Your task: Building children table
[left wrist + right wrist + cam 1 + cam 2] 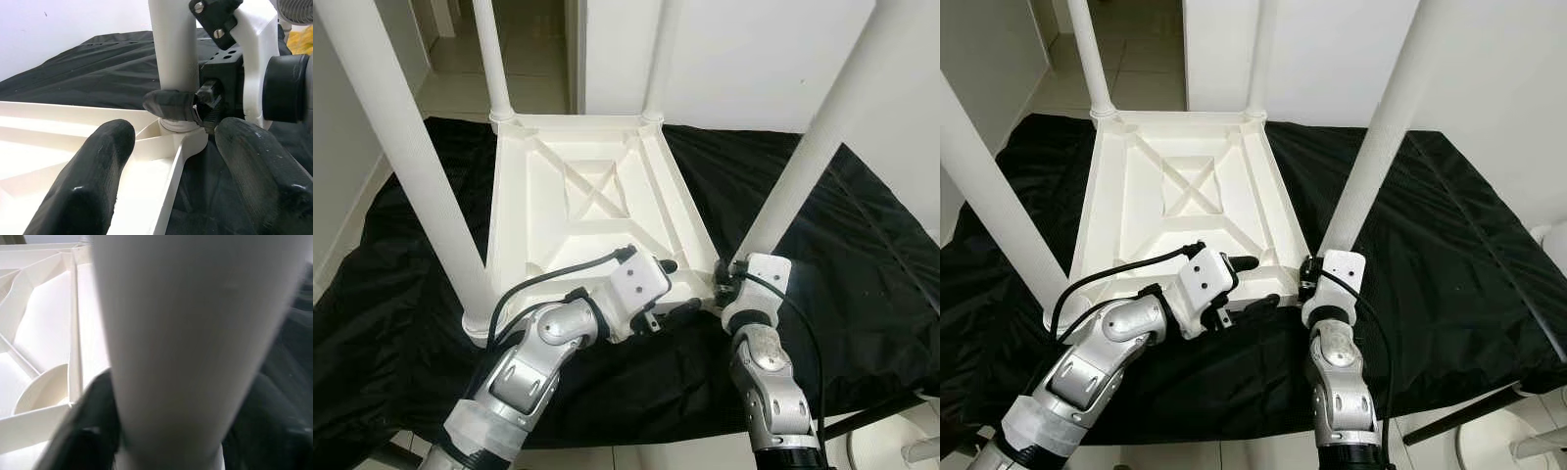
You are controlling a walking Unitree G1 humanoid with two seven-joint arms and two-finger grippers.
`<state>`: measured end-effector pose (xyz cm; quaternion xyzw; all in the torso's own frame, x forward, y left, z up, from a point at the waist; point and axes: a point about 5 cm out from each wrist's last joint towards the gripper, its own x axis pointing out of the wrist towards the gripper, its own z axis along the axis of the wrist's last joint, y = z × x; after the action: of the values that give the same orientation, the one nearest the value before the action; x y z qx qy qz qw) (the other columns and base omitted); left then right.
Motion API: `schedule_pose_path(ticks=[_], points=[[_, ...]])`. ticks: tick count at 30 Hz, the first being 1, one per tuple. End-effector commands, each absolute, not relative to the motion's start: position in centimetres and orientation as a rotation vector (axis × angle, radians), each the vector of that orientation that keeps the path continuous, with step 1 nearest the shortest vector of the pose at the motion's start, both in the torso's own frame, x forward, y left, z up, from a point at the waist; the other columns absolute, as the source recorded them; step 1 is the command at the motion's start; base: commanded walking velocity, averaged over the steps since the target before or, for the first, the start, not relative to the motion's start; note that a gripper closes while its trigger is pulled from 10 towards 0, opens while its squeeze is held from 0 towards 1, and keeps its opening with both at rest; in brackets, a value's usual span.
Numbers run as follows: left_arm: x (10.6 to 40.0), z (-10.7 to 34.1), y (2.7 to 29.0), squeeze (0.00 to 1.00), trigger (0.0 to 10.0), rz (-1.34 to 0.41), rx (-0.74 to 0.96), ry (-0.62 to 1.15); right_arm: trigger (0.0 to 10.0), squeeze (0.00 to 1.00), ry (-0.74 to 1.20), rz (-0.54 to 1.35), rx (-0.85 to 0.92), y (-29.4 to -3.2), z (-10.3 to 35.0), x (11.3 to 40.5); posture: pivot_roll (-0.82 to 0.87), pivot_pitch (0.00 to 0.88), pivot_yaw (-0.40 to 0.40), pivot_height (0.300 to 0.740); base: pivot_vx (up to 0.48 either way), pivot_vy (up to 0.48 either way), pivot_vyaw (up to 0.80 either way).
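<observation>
low in the frame's centre, the right gripper (pixel 729 279) seemingly clamps the upright near-right leg (pixel 803 171) at its socket on the upturned tabletop (pixel 587 196), the left gripper (pixel 680 286) wide just beside.

A black cloth (pixel 822 245) covers the work surface, with white walls (pixel 744 59) and pale floor tiles (pixel 460 69) beyond.
</observation>
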<state>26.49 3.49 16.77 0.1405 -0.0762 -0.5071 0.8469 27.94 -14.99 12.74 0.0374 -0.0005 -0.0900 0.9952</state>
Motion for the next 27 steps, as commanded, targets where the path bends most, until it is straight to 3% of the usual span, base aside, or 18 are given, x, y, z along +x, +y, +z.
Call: schedule_pose_path(ticks=[1,8,9,10,11,14,17,27], points=[[26.3,17.1,3.4,0.00,10.0,-1.088,0.305,-0.168,10.0,1.00,0.032,-0.179,0.155,-13.9,12.1,27.5,-0.06,0.050,-0.078,0.740,0.000,0.000,0.00],[26.3,17.1,3.3,0.00,10.0,-1.079,0.305,-0.169,10.0,1.00,-0.021,-0.008,0.136,-15.9,12.9,27.6,-0.05,0.048,-0.087,0.740,0.000,0.000,0.00],[26.3,17.1,3.4,0.00,10.0,-1.078,0.305,-0.169,10.0,0.15,-0.019,0.023,0.126,-16.3,12.9,27.7,-0.05,0.048,-0.087,0.740,0.000,0.000,0.00],[26.3,17.1,3.4,0.00,10.0,-1.078,0.305,-0.169,10.0,0.15,-0.019,0.023,0.126,-16.3,12.9,27.7,-0.05,0.048,-0.087,0.740,0.000,0.000,0.00],[26.3,17.2,3.4,0.00,10.0,-1.077,0.305,-0.169,10.0,0.00,-0.019,0.044,0.118,-16.5,12.8,27.7,-0.05,0.048,-0.087,0.740,0.000,0.000,0.00],[26.3,17.2,3.4,0.00,10.0,-1.077,0.306,-0.170,10.0,0.00,-0.020,0.077,0.106,-16.9,12.8,27.8,-0.05,0.046,-0.086,0.740,0.000,0.000,0.00],[26.4,17.3,3.5,0.00,10.0,-1.074,0.312,-0.172,10.0,0.00,-0.012,0.252,0.042,-18.0,12.7,28.3,-0.04,0.041,-0.081,0.740,0.000,0.000,0.00],[26.6,17.5,3.6,0.00,10.0,-1.070,0.321,-0.178,10.0,0.00,0.033,0.553,-0.106,-18.3,13.0,29.9,-0.03,0.035,-0.080,0.740,0.000,0.000,0.00]])
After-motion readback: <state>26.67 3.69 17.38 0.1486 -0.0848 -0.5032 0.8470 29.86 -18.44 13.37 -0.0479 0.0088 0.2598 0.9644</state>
